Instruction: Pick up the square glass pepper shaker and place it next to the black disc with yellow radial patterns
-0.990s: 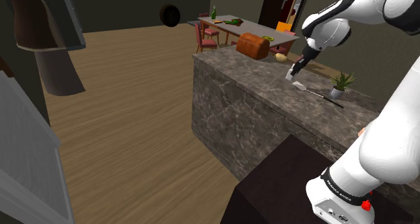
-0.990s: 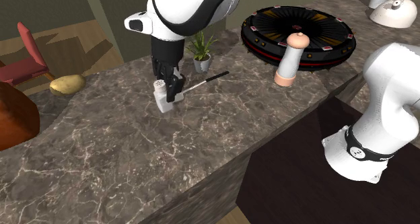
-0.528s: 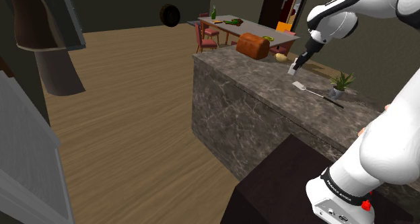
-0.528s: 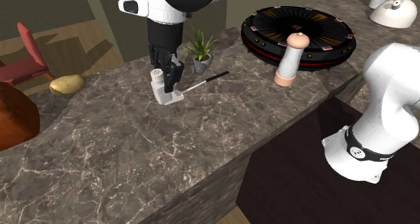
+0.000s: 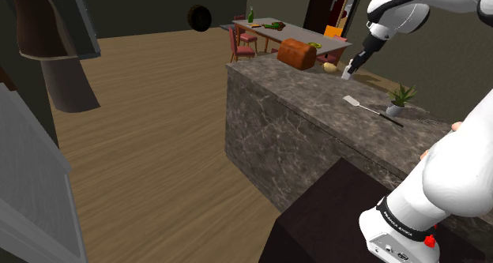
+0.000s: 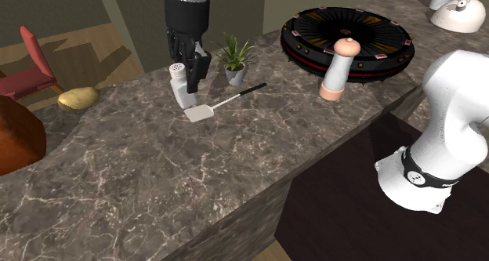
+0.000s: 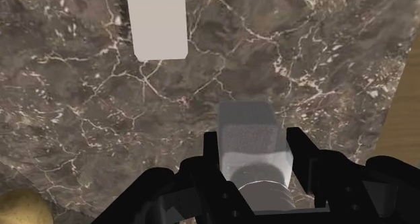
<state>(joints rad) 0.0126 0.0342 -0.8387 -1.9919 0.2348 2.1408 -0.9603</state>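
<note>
Shoulder view: the black two-finger pincer point(image 5: 348, 67) hangs above the far part of the dark marbled stone bench point(image 5: 300, 111), clamped on the square, pale translucent pepper shaker point(image 5: 346, 74).

Second exterior view: the pepper shaker point(image 6: 181, 85) is held upright, clear of the bench. It is just beside a flat white spatula point(image 6: 199, 113) and well apart from the round black disc with yellow radial patterns point(image 6: 376, 32).

Wrist view: both fingers point(image 7: 211, 154) press the pepper shaker's sides, and the spatula's head lies beyond on the bench.
</note>
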